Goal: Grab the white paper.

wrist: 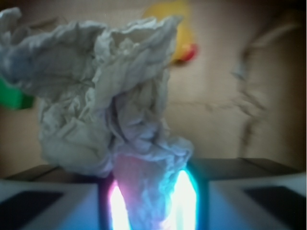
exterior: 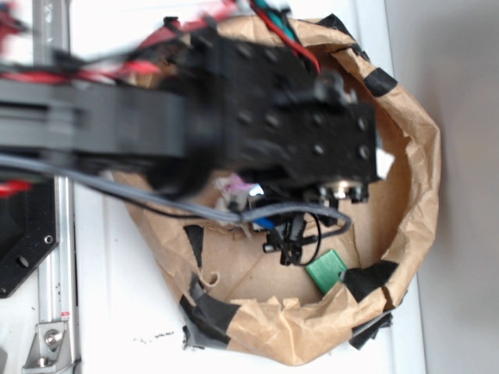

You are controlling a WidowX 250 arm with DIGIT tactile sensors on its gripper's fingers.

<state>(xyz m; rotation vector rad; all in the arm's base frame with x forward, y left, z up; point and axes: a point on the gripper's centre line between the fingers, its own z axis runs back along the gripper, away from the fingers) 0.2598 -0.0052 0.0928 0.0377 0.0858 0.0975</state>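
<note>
The white paper is a crumpled off-white wad that fills the left and middle of the wrist view. Its lower tail runs down between the two fingers of my gripper, which is shut on it, with light glowing on either side of the pinched part. The wad appears to hang above the brown floor. From the exterior camera my gripper sits under the black arm over the bag, and the paper shows at its left, lit pink, with a small white scrap at its right edge.
A brown paper bag with black tape rings the work area. Inside it lie a green block and a yellow rubber duck beyond the paper. Cables hang below the arm. A metal rail runs at the left.
</note>
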